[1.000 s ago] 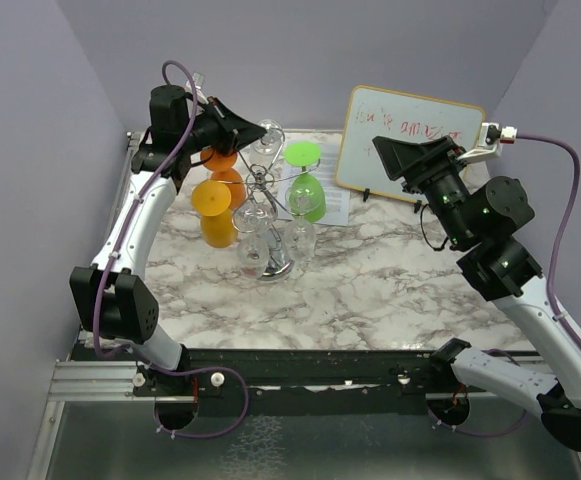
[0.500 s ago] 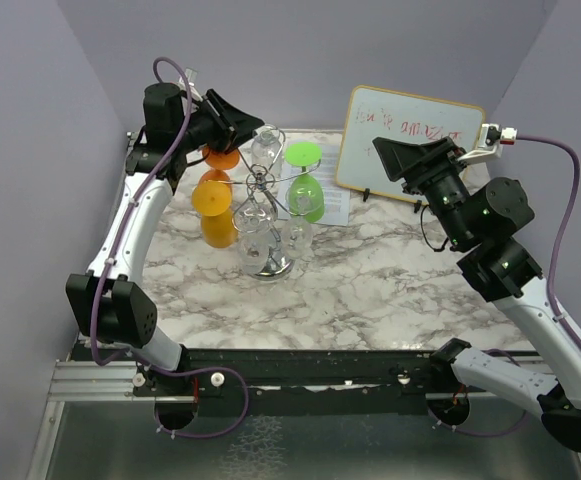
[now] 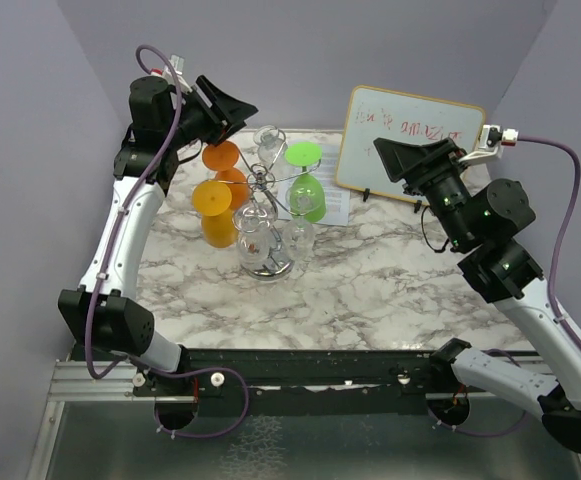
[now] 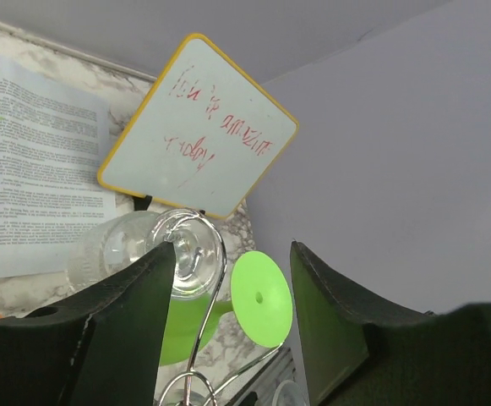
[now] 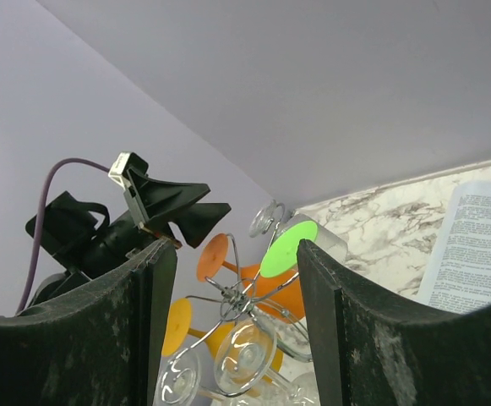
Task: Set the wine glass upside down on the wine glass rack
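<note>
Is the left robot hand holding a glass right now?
No, the left gripper is open with nothing between its fingers; the clear wine glass hangs on the wine glass rack beyond it.

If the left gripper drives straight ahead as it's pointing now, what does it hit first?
Likely the green glass's foot, nearly centred ahead of the open left gripper. The clear glass on the wine glass rack sits by one finger and may be clipped first; depth is unclear.

Red handwriting on whiteboard (image 4: 199,127), illegible; printed sheet (image 4: 34,161), type too small
</note>
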{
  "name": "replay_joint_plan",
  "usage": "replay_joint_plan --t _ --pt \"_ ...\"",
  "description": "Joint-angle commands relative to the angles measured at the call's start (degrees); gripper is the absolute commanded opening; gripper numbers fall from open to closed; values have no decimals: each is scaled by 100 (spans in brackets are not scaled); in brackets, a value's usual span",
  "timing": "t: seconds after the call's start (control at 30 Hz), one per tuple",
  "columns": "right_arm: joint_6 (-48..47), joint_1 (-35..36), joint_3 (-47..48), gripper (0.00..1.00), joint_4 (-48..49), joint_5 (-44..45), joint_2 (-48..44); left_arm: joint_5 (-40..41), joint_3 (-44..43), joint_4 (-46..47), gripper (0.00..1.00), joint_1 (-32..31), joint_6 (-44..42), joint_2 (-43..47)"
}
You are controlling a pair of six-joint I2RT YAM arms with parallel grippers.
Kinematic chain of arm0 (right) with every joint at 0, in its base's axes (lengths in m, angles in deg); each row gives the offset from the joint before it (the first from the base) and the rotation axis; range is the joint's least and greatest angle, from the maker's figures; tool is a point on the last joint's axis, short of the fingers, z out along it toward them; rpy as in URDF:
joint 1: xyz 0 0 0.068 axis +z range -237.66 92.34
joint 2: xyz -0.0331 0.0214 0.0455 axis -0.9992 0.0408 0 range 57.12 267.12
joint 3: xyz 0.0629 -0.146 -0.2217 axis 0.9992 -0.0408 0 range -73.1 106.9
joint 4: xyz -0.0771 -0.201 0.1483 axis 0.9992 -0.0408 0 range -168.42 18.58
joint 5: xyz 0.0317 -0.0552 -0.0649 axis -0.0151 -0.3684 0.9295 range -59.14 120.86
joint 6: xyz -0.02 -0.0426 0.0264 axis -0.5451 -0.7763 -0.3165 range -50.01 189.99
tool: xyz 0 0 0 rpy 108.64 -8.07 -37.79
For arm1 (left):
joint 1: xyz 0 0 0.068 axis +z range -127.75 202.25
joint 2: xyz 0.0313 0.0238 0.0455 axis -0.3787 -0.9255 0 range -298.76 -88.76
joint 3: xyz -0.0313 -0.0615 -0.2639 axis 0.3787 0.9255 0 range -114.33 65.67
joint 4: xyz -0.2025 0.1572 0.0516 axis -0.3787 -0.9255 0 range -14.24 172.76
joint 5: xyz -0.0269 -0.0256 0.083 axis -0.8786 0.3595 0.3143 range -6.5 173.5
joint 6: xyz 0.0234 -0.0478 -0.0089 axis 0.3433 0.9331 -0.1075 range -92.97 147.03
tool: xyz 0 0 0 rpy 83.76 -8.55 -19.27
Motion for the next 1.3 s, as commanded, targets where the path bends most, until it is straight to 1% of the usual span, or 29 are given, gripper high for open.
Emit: replay_joint_plan --t 0.0,0.13,0.23,0.33,0.4,0.47,0.53,0.57,0.77,0.9,1.0,1.13,1.27 --pt "28 8 -84 64 -36 171 -115 310 -185 -132 59 56 -251 283" --pt "-72 4 -95 64 -222 251 -172 504 -275 -315 64 67 -518 428" --pt "-255 4 -87 65 -656 460 -247 712 -398 -565 72 83 -876 630" --pt "-541 0 -74 67 -1332 740 -355 1030 -436 -949 81 90 -1444 936" --pt "-793 2 -40 73 -1962 927 -431 1219 -407 -1347 87 98 -1921 1199" --pt "-1008 2 -88 84 -2413 1135 -579 1482 -269 -1736 92 98 -2425 1528" --pt "-1238 2 -212 98 -2722 1395 -794 1878 41 -1999 98 96 -2850 1978" --pt "-1291 1 -251 100 -2863 1553 -892 2166 199 -2131 99 98 -3002 2202" --pt "-1567 0 68 100 -3733 2451 -1163 3441 885 -2831 99 96 -3794 3422" --pt "-1939 0 218 100 -3818 2679 -1310 4366 1197 -3139 99 93 -3957 4070" --pt "-2176 3 237 100 -3716 2715 -1448 4947 1288 -3356 99 88 -3979 4299" --pt "-2356 0 273 100 -3623 2779 -1514 5111 1437 -3383 99 87 -4022 4428" --pt "-2356 0 343 100 -3729 2825 -1439 5178 1456 -3380 99 87 -4014 4427"
